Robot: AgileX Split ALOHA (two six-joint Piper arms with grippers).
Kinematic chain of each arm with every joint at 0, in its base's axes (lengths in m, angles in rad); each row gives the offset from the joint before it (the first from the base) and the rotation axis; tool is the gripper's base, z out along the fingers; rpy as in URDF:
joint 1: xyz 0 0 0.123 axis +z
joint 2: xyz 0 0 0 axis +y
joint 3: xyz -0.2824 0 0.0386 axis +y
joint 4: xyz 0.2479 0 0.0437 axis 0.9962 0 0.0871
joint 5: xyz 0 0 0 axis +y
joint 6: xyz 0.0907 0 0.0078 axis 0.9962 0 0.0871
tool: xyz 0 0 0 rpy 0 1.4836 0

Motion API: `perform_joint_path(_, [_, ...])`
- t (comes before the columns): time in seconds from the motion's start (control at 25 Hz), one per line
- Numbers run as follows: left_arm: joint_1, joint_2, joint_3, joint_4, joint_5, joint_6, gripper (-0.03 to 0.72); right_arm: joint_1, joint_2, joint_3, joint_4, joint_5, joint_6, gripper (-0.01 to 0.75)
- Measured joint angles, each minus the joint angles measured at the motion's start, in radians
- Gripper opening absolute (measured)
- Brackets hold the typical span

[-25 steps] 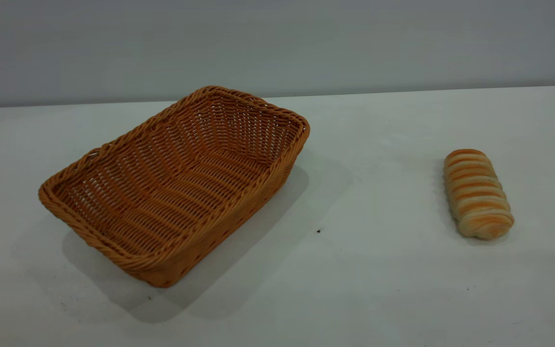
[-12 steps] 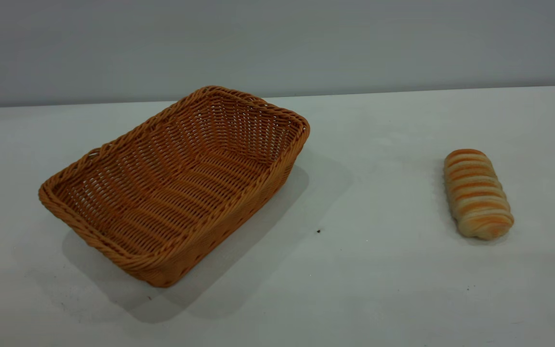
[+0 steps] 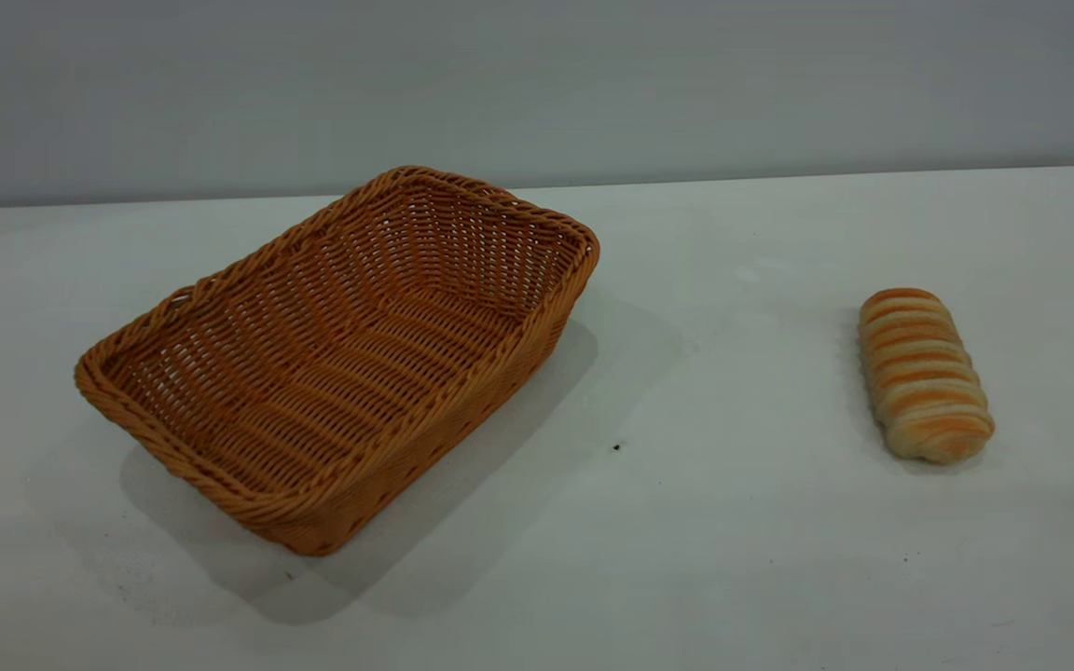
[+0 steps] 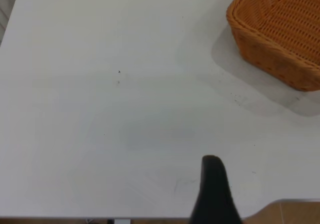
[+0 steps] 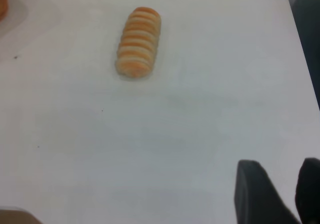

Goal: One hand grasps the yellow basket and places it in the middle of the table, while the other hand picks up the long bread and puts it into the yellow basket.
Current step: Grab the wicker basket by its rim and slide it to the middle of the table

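Sitting on the white table (image 3: 742, 559), toward the exterior view's left, the yellow basket (image 3: 341, 363) is resting flat, its inside bare. The long bread (image 3: 924, 375) is lying well apart from it on the right side, touching nothing else. The left tool (image 4: 214, 191) is hanging over bare table short of a basket corner; only one dark finger is showing, so its spread cannot be told. The right tool (image 5: 277, 191) is hovering short of the bread, its two fingers standing slightly apart, gripping nothing.
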Motion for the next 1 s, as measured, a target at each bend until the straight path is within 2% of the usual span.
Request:
perform_joint_path(0.16, [0.000, 0.005, -0.007, 0.000, -0.006, 0.000, 0.581, 0.000, 0.000, 0.000, 0.001, 0.000, -0.001, 0.239])
perform_joint_path(0.28, [0.000, 0.091, -0.049, 0.000, -0.052, -0.022, 0.581, 0.000, 0.004, -0.012, -0.006, -0.021, -0.014, 0.248])
perform_joint_path(0.4, [0.000, 0.268, -0.109, -0.005, -0.139, -0.085, 0.581, 0.000, 0.113, -0.033, 0.011, -0.103, -0.059, 0.301])
perform_joint_path(0.52, [0.000, 0.482, -0.166, -0.032, -0.184, -0.137, 0.581, 0.000, 0.287, -0.040, 0.078, -0.233, -0.091, 0.399])
perform_joint_path(0.64, [0.000, 0.696, -0.198, -0.084, -0.217, -0.177, 0.581, 0.000, 0.491, -0.045, 0.191, -0.362, -0.155, 0.485])
perform_joint_path(0.72, [0.000, 0.836, -0.204, -0.148, -0.255, -0.184, 0.581, 0.000, 0.603, -0.057, 0.282, -0.441, -0.223, 0.512])
perform_joint_path(1.0, [0.000, 1.256, -0.208, -0.375, -0.474, -0.139, 0.578, 0.000, 0.919, -0.082, 0.701, -0.645, -0.610, 0.521])
